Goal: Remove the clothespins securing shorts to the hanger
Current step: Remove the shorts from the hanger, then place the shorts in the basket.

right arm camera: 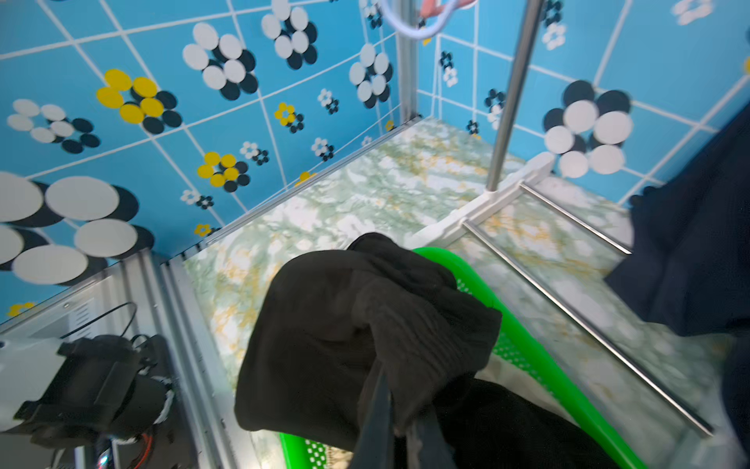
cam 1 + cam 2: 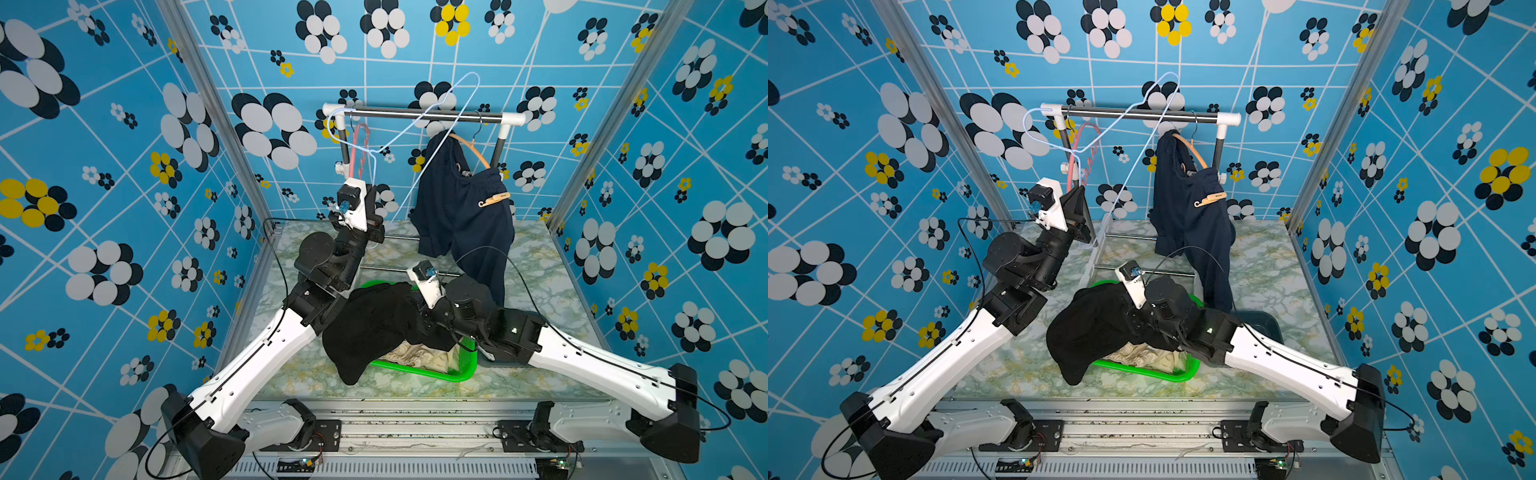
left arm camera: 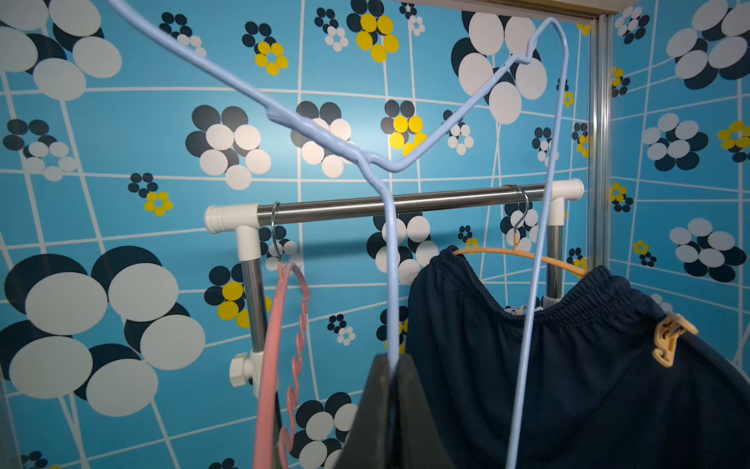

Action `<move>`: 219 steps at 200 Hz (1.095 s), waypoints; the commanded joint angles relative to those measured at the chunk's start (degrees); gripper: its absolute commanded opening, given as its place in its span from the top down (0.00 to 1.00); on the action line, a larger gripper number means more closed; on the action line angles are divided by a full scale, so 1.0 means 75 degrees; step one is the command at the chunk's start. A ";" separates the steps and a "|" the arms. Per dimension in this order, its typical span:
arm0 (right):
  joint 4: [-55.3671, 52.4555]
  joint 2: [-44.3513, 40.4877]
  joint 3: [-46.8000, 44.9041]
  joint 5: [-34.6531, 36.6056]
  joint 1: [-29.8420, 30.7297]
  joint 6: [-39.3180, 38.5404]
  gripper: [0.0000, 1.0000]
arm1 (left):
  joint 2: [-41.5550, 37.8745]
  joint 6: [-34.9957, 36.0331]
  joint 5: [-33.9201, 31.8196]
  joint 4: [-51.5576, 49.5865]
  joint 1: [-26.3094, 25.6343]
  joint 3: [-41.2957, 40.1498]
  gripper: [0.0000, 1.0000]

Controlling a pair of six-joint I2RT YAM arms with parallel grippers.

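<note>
Honestly, nothing I can actually read here. There's a little white tag [image 3: 516,311] tucked inside the waistband of the navy shorts [image 3: 568,385], hanging far right on the rack. It has some dark mark on it, but it's way too small to make out.

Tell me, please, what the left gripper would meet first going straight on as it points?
Beyond the blue hanger it grips, the left gripper seems aimed between the pink hanger and navy shorts, at the back wall; depth is unclear.
</note>
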 commanded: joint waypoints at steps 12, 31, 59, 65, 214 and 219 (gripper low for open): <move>-0.0697 -0.0742 0.0101 0.1217 -0.0461 -0.0257 1.00 | -0.0260 0.0310 0.0007 -0.0140 -0.0006 0.0217 1.00; -0.0831 -0.1045 0.0171 0.1413 -0.0692 -0.0289 1.00 | -0.0380 0.0452 -0.0052 -0.0314 0.0001 0.0165 1.00; -0.1175 -0.1087 0.0583 0.1805 -0.0903 -0.0442 1.00 | -0.0469 0.0506 -0.0047 -0.0641 0.0032 0.0124 1.00; -0.1260 -0.1074 0.0702 0.1865 -0.0927 -0.0491 1.00 | -0.0491 0.0500 -0.0052 -0.0682 0.0054 0.0103 1.00; -0.1411 -0.0146 0.1992 -0.2873 -0.0989 0.0072 1.00 | -0.1407 0.1475 -0.1025 -0.1702 0.0248 -0.0364 1.00; -0.1370 -0.0075 0.2018 -0.2977 -0.0985 0.0065 1.00 | -0.1435 0.1485 -0.1035 -0.1713 0.0248 -0.0389 1.00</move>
